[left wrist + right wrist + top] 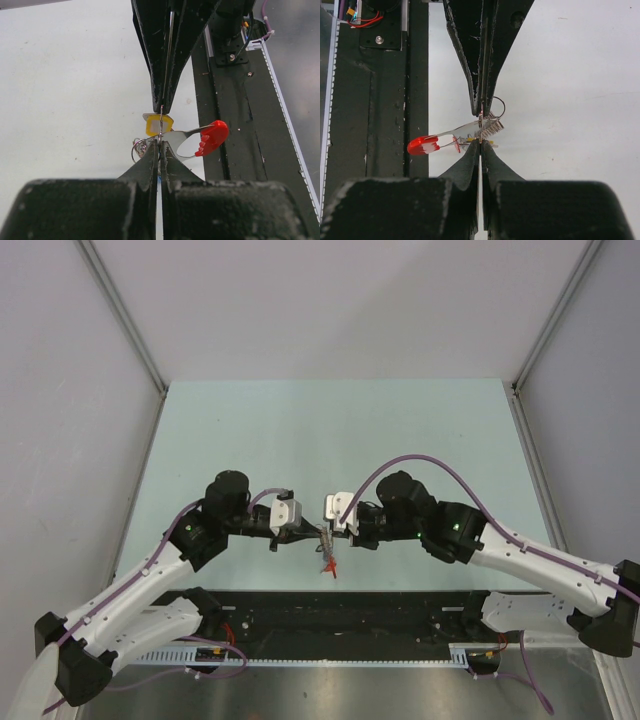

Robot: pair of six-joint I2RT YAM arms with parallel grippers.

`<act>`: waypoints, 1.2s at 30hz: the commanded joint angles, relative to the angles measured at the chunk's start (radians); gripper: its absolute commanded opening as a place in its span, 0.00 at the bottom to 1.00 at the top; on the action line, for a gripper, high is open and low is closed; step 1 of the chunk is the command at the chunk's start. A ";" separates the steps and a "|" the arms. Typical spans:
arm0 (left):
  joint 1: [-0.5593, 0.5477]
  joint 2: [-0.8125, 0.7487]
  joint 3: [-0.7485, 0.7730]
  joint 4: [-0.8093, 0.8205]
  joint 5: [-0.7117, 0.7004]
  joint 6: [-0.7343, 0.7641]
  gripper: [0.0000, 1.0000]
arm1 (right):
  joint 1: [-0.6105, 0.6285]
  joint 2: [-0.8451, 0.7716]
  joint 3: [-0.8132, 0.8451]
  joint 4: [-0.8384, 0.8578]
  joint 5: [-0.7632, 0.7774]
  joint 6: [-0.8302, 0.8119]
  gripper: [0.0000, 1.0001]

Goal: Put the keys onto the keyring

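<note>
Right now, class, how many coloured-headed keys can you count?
1: a yellow-headed key where the left claw and right claw meet, beside the red-tipped keyring. More may be hidden behind the claws.

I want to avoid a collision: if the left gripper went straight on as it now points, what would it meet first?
The yellow key head, right at the tips of the left gripper, then the right gripper, shut and pointing back at it. Depth is unclear.

Yellow-headed key (156,125); red-tipped keyring (212,137); black fingers (145,170); mint table (330,430).
</note>
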State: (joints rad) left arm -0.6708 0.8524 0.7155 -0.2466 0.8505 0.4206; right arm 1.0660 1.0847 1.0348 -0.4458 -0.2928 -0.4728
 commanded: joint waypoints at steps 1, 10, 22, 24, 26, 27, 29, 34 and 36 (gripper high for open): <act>0.005 -0.015 -0.001 0.044 0.059 0.035 0.00 | 0.009 0.006 0.044 0.032 0.012 -0.013 0.00; 0.004 -0.013 -0.001 0.046 0.061 0.032 0.00 | 0.012 0.006 0.044 0.035 0.003 -0.018 0.00; 0.004 -0.012 0.001 0.043 0.064 0.030 0.00 | 0.017 0.011 0.045 0.038 -0.006 -0.018 0.00; 0.004 -0.010 0.001 0.043 0.065 0.029 0.00 | 0.017 0.012 0.045 0.041 -0.006 -0.018 0.00; 0.004 -0.010 0.001 0.043 0.068 0.030 0.00 | 0.018 0.015 0.045 0.042 -0.002 -0.018 0.00; 0.004 -0.013 0.001 0.043 0.068 0.029 0.00 | 0.018 0.015 0.045 0.041 -0.002 -0.018 0.00; 0.004 -0.012 0.001 0.043 0.077 0.029 0.00 | 0.018 0.015 0.045 0.044 0.004 -0.013 0.00; 0.004 -0.010 0.002 0.043 0.076 0.029 0.00 | 0.017 0.017 0.044 0.048 0.014 -0.013 0.00; 0.004 -0.010 0.001 0.043 0.068 0.030 0.00 | 0.020 0.014 0.044 0.042 0.014 -0.012 0.00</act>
State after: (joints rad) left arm -0.6708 0.8524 0.7151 -0.2459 0.8684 0.4202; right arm 1.0786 1.1011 1.0348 -0.4358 -0.2932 -0.4763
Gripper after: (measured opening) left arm 0.008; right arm 0.010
